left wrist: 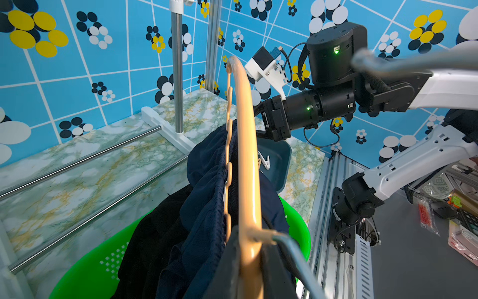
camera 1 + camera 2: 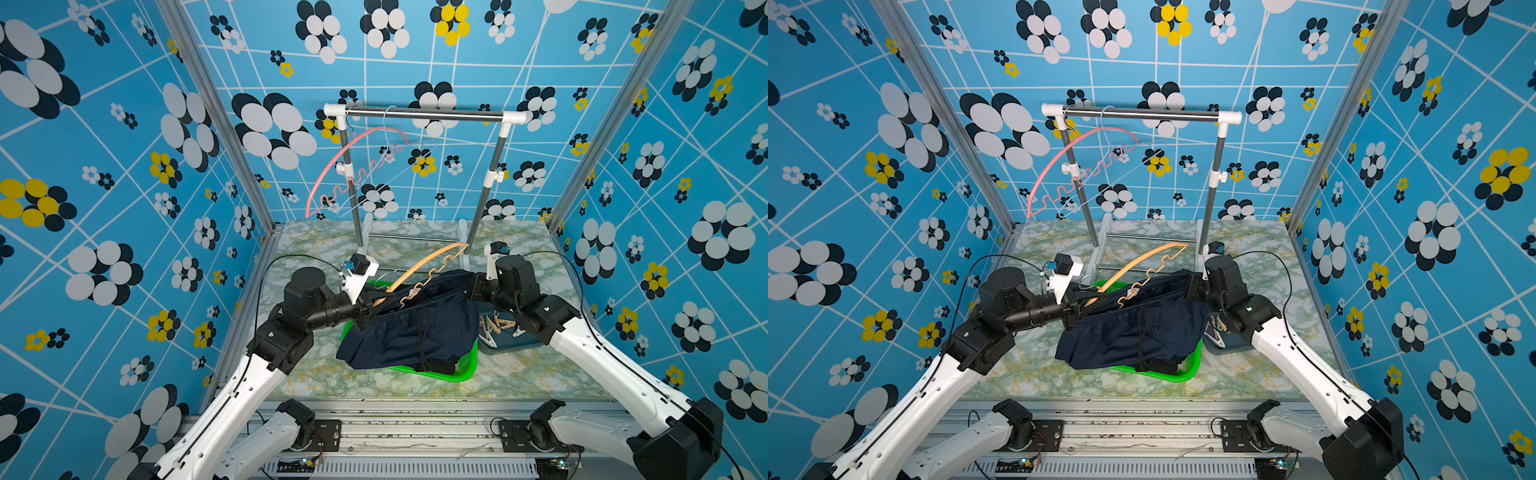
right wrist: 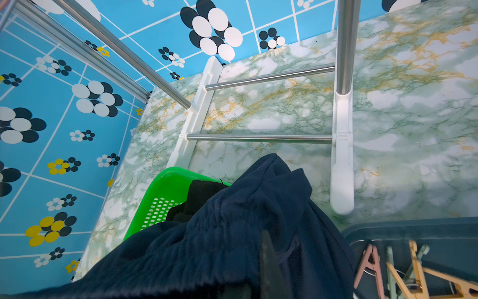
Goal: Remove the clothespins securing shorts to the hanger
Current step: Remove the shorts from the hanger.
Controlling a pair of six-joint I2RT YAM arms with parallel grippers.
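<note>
**White shells, black joints**

We see two arms built alike. The left arm [image 2: 249, 386] and the right arm [image 2: 602, 361] wear white shells dotted with small screws, set between blocky black joints. Near mid-frame each has a round black motor housing [image 2: 307, 282]. In the left wrist view, upper centre, a white bracket carries a black cube camera [image 1: 263, 60] with a blue plug. Thin black cables [image 1: 318, 146] loop off the wrist, and small green lights [image 1: 336, 51] glow. Black screw-studded base plates [image 2: 328, 432] line the lower edge.

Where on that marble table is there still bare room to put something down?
Bare marble lies along the front edge before the green basket, and in the back corners beside the rack. The middle is crowded: basket, navy shorts, blue tray.
</note>
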